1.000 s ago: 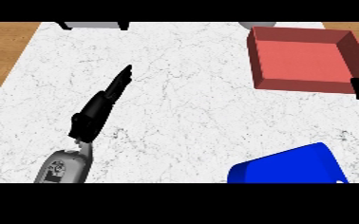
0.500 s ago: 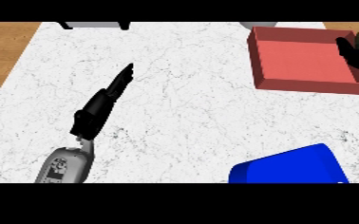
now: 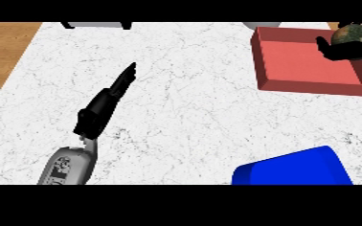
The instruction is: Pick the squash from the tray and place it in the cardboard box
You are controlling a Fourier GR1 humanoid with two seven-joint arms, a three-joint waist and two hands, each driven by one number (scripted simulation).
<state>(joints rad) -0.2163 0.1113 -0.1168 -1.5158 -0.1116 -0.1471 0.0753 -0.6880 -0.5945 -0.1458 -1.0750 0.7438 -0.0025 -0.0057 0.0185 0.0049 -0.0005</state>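
A mottled dark green squash (image 3: 351,32) hangs at the view's right edge, over the far right part of the red cardboard box. My right hand (image 3: 336,50) curls its black fingers round the squash from below; most of that hand is cut off by the edge. A blue box (image 3: 297,167) stands at the lower right, near the counter's front. My left hand (image 3: 106,105) lies open on the left of the counter, fingers straight and pointing up and to the right.
The white marble counter (image 3: 184,91) spans the view, with a wooden strip (image 3: 16,43) beyond its left edge. A grey object on black legs (image 3: 96,25) and a pale round thing (image 3: 263,25) sit at the far edge.
My right hand has come further in from the right edge above the cardboard box, and the squash in it now shows. The left arm has not moved.
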